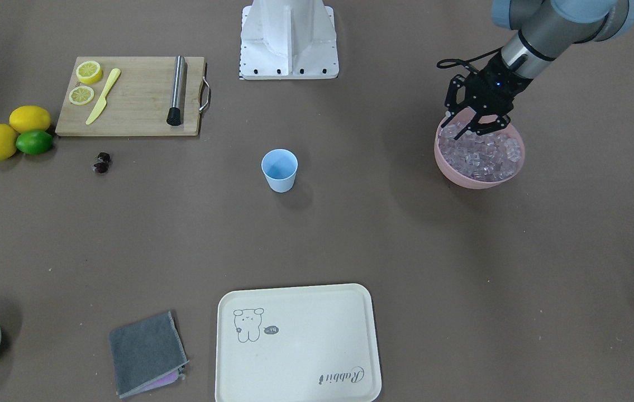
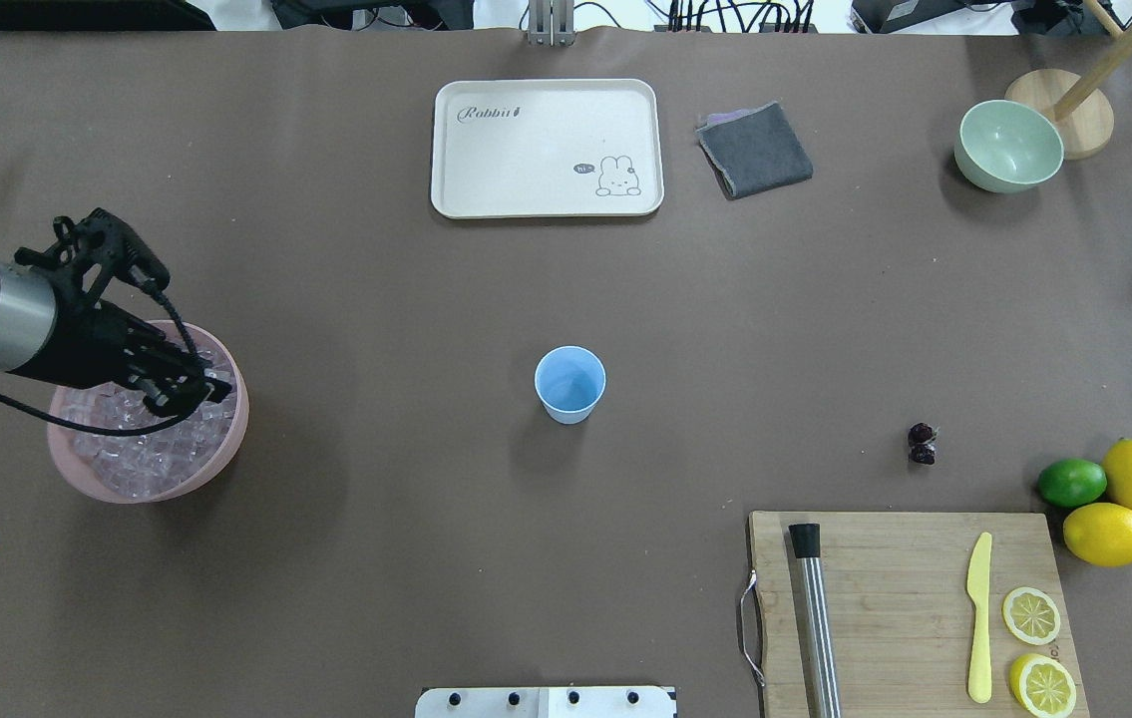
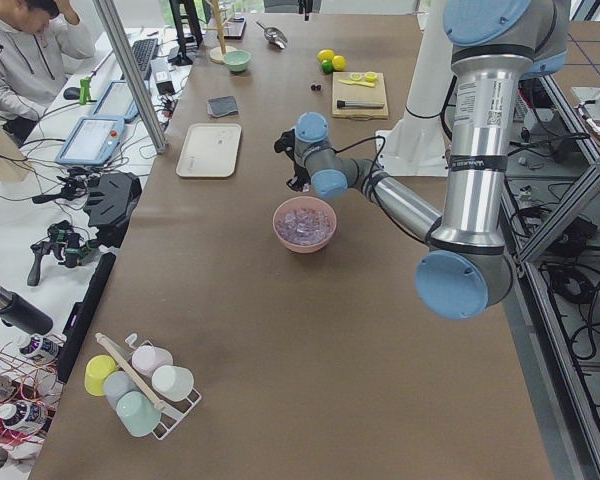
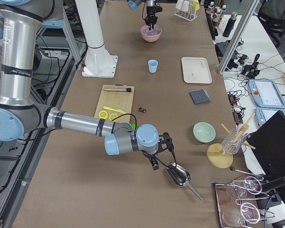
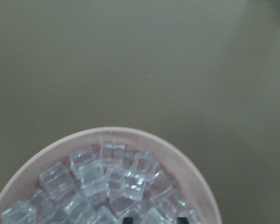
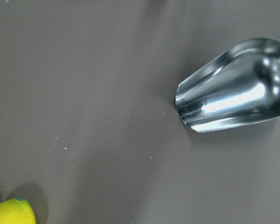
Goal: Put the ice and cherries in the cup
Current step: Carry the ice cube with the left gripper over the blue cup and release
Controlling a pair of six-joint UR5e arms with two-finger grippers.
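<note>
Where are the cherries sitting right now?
In the overhead view, the cherries lie on the table right of the cup, just beyond the cutting board's far edge, left of the lime.

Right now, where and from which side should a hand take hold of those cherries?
Probably from straight above. The cherries are small, round and lie touching each other on the table, so a sideways approach would scrape the tabletop. Pinch across one cherry's widest part, on its two free sides.
</note>
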